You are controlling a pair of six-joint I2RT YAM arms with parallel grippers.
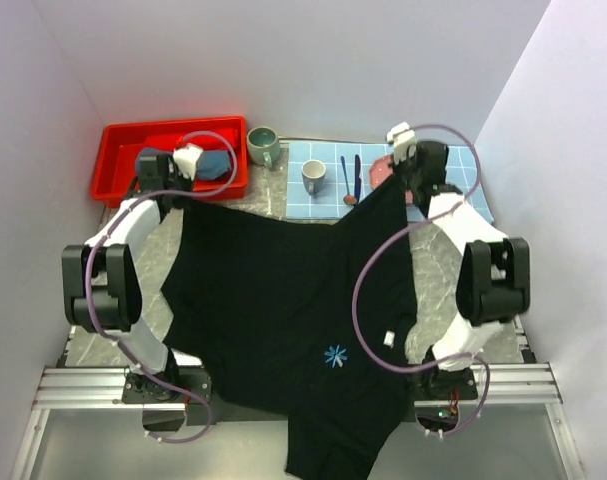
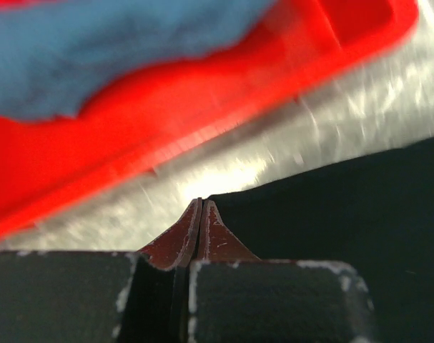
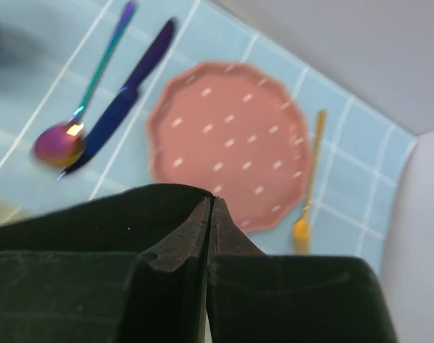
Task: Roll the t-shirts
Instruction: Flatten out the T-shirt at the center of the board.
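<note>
A large black t-shirt point(image 1: 283, 290) lies spread over the table, its light-blue starburst logo point(image 1: 335, 356) near the front, and its near end hangs over the table's front edge. My left gripper point(image 1: 176, 197) is shut on the shirt's far left corner, just in front of the red bin. In the left wrist view the fingertips point(image 2: 201, 204) meet on the black cloth's edge point(image 2: 331, 214). My right gripper point(image 1: 402, 187) is shut on the far right corner, held above the placemat; the cloth point(image 3: 95, 221) runs into the closed tips point(image 3: 211, 201). A slate-blue rolled t-shirt point(image 1: 211, 162) point(image 2: 116, 50) lies in the bin.
The red bin point(image 1: 118, 165) point(image 2: 224, 107) stands at the back left. A green mug point(image 1: 262, 145) is beside it. The blue-checked placemat point(image 1: 463, 175) carries a grey mug point(image 1: 314, 177), a knife point(image 3: 127, 100), a spoon point(image 3: 59, 139), a pink plate point(image 3: 227, 143) and a gold fork point(image 3: 308, 193).
</note>
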